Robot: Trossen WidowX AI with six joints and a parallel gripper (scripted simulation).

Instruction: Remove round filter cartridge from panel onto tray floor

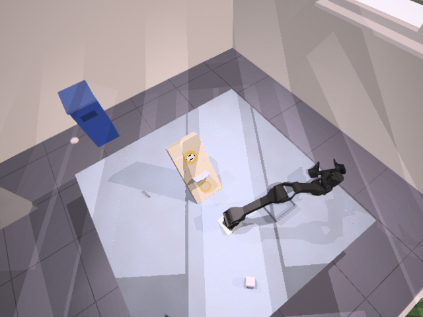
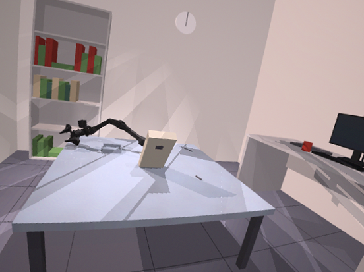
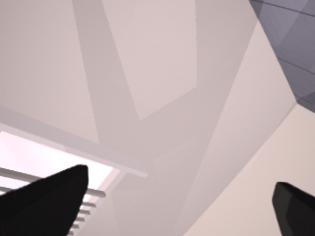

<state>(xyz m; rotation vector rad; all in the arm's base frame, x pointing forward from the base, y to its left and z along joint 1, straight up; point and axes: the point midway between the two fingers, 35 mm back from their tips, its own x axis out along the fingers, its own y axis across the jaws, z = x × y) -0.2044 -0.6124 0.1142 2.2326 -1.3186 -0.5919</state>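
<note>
The round filter cartridge [image 1: 190, 157], pale with two dark slots and a yellow ring around it, sits in the upper part of the beige service panel [image 1: 207, 162] [image 2: 154, 154]. The exterior view shows only the panel's back. A second yellow ring [image 1: 205, 186] is lower on the panel, beyond a white projecting piece [image 1: 201, 176]. The grey tray [image 1: 286, 213] [image 2: 111, 150] stands on the table, partly under the arm in the top view. My gripper [image 1: 326, 161] [image 2: 63, 136] [image 3: 180, 183] is open and empty, raised beyond the tray, far from the panel and pointing away from it.
A small grey bar [image 1: 146, 193] [image 2: 198, 177] lies on the table on the far side of the panel from the arm. A pale pink block [image 1: 250, 282] is near the bottom in the top view. A blue box [image 1: 97, 124] stands beyond the table edge.
</note>
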